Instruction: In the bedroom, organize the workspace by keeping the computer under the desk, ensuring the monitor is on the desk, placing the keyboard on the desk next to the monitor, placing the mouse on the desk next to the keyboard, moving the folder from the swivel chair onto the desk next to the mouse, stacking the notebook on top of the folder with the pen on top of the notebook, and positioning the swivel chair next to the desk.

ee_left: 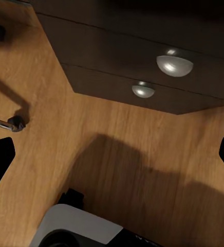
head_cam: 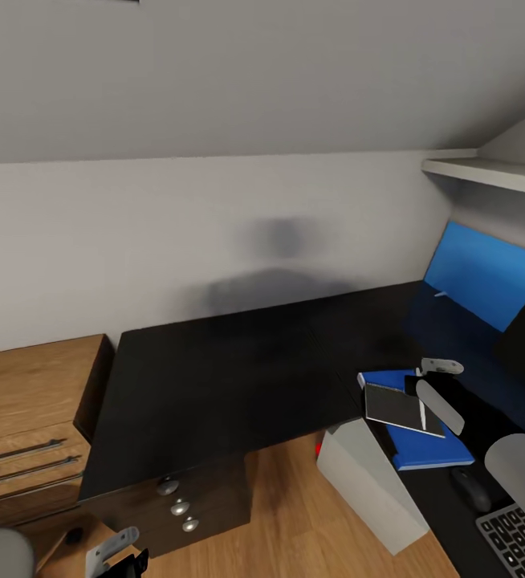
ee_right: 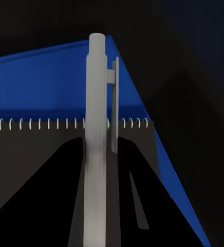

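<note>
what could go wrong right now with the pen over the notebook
The right gripper holds the pen above the notebook, close to its edge, so a release here might let it roll off onto the folder or the desk.

The notebook lies skewed across the folder's corner, so a push from the gripper may slide it off.

The whole stack lies near the desk's front edge, above the computer.

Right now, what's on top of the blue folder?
The notebook lies on the folder, with the pen held over it in the right hand. The folder surface beneath the notebook is hidden.
</note>
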`<state>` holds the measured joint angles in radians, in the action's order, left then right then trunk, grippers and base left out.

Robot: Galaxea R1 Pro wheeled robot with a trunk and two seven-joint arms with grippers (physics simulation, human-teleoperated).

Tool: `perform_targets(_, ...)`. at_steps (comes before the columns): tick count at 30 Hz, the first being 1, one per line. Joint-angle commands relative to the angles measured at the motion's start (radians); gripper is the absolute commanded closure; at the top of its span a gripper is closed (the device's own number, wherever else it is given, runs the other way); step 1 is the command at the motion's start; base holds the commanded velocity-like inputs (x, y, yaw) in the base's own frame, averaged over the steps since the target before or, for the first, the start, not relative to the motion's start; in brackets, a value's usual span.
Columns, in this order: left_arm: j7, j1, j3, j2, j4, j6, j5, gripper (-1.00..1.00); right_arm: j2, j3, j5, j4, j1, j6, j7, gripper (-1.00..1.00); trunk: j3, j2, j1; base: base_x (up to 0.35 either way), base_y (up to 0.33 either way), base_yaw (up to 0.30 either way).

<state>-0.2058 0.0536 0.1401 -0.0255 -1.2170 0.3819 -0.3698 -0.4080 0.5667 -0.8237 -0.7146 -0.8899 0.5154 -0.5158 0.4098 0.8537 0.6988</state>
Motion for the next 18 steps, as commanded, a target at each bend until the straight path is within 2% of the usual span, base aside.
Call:
perform_targets(1, -0.005, 0.000, 0.001, -0.001, -0.003, 0.005, -0.011, -1.00, -0.002, 0.007, -0.009, -0.002, -0.001, 0.001, -0.009, 1.00, 0.004, 0.008, 0.004, 0.000, 0.000, 0.000)
perform_targets(11, -0.005, 0.000, 0.001, -0.001, -0.003, 0.005, -0.011, -1.00, 0.000, 0.007, -0.009, -0.002, -0.001, 0.001, -0.009, 1.00, 0.036, 0.078, 0.043, 0.000, 0.000, 0.000)
perform_targets(18, -0.003, 0.000, 0.001, -0.001, -0.003, 0.005, -0.011, -1.00, 0.000, 0.007, -0.009, -0.003, -0.001, 0.001, -0.009, 1.00, 0.036, 0.078, 0.043, 0.000, 0.000, 0.000)
